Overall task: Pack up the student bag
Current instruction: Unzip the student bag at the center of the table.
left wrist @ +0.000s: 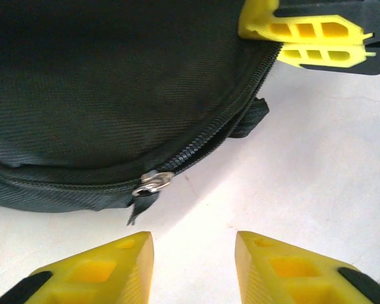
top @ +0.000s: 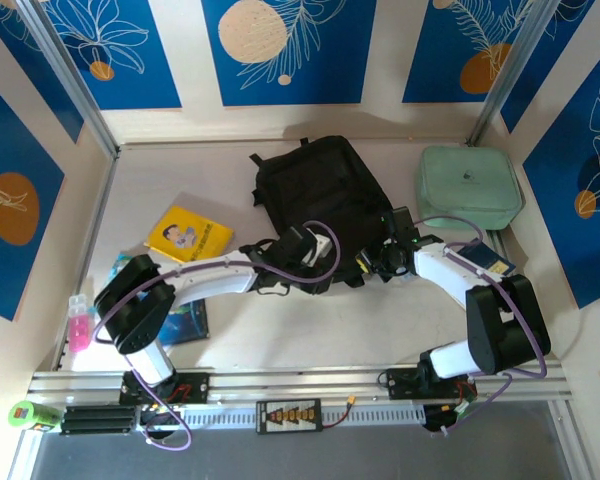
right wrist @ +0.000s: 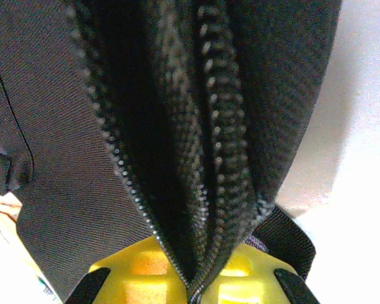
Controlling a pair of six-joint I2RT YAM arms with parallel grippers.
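Bag (top: 315, 200) sits mid tabletop (top: 310, 335); looks soft, floppy, light. Right pincer (right wrist: 193, 282) clamps its zipper edge. Left pincer (left wrist: 191, 253) gapes empty; best hold probably zipper pull (left wrist: 153, 182).

Nothing legible anywhere — the yellow booklet (top: 188, 234) carries a cover drawing and some print, but it is too small to read.
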